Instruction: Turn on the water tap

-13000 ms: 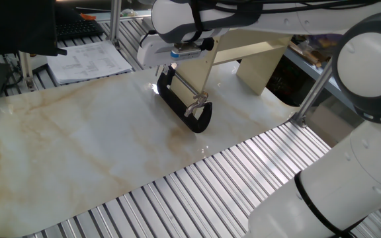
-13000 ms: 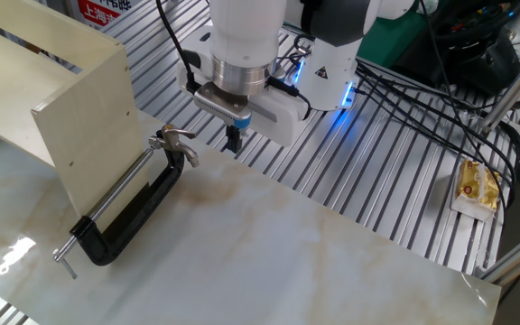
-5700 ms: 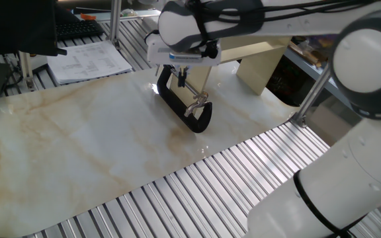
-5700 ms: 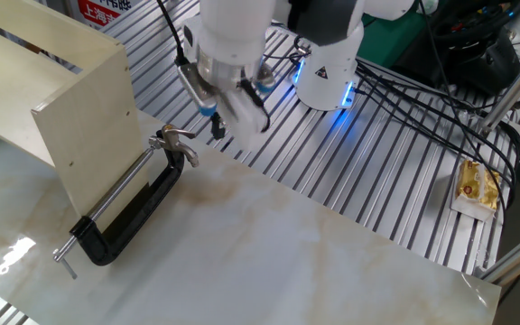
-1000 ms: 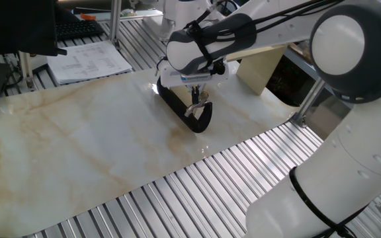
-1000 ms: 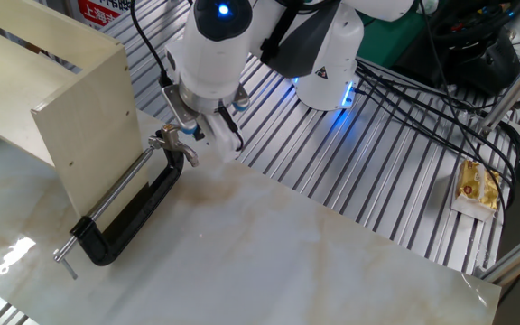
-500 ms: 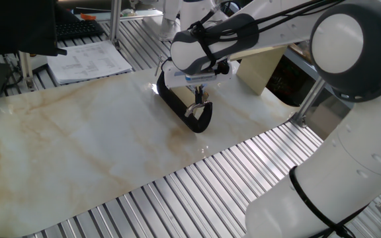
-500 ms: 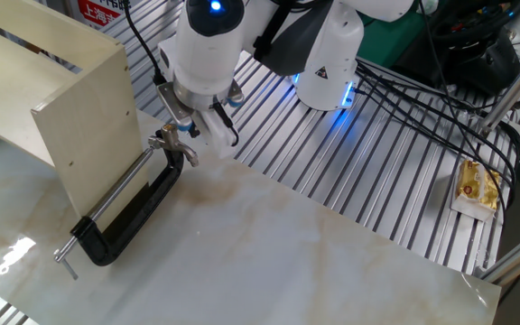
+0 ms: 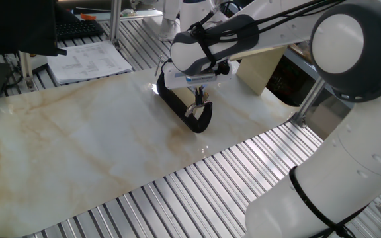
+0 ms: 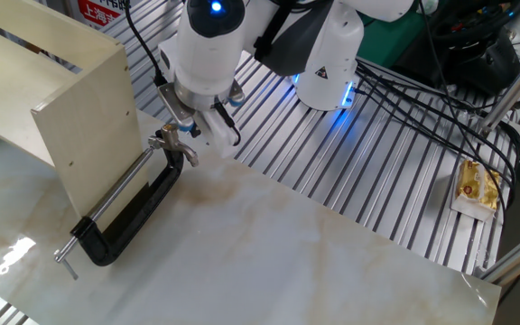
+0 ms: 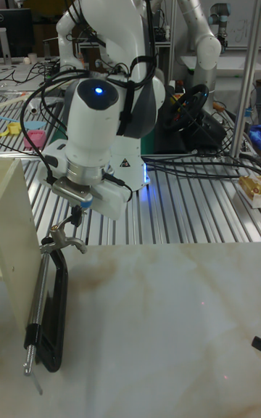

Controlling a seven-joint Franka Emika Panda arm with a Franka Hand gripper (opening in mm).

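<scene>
A C-clamp lies on the marble board: a glossy black U-shaped body with a thin silver rod along it and a small metal water tap at the end nearest the robot base. Both also show in the other views. My gripper hangs tilted just above and beside the tap, its fingers close together with nothing between them. In the tall fixed view the gripper tips reach down to the tap; I cannot tell whether they touch.
A large beige blocky arch stands right behind the clamp, against its rod side. The marble board lies on a slatted metal table. Papers lie at the far side. The robot base, cables and a snack packet are off the board.
Over the earlier frames the gripper swung from beside the tap to a tilted pose over it. In the last half second nothing visibly moved; the tap lies as before.
</scene>
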